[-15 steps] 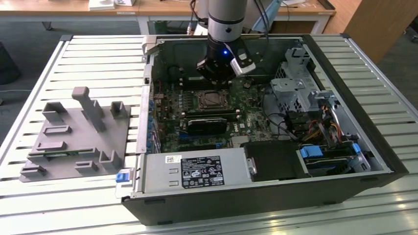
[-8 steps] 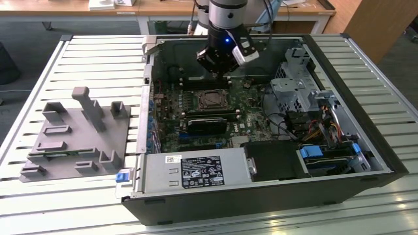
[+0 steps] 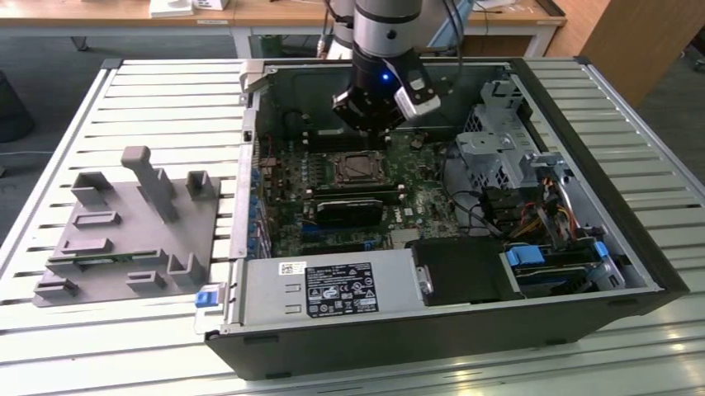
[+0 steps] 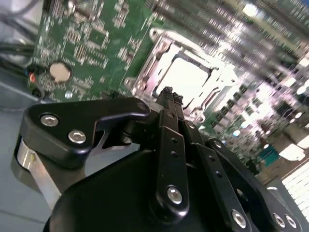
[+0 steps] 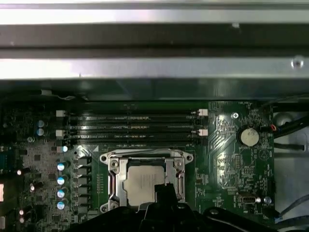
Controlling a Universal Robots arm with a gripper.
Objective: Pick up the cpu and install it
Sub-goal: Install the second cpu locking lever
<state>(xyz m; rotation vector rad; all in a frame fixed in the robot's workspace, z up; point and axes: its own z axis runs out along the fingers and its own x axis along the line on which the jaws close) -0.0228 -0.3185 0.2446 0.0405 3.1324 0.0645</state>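
The cpu [image 5: 137, 181] is a silver-grey square chip lying flat inside the metal socket frame [image 5: 112, 179] on the green motherboard [image 5: 227, 159]. In the exterior view the cpu [image 3: 358, 167] sits in the middle of the open computer case. My gripper [image 3: 369, 128] hangs just above and behind it. In the second wrist view the black fingers [image 4: 166, 125] run together to a narrow tip, the gripper [image 4: 168, 93] looks shut and holds nothing, and the cpu [image 4: 190, 77] shines beyond it. In the first wrist view the gripper [image 5: 164, 189] tip overlaps the chip's near edge.
Memory slots [image 5: 130, 125] run beside the socket, with a coin battery [image 5: 249, 137] further along the board. The case wall [image 5: 154, 67] rises behind them. A power supply [image 3: 325, 289], drive cage [image 3: 496, 148] and cables [image 3: 529, 219] crowd the case. A grey fixture tray [image 3: 121, 231] lies on the exterior view's left.
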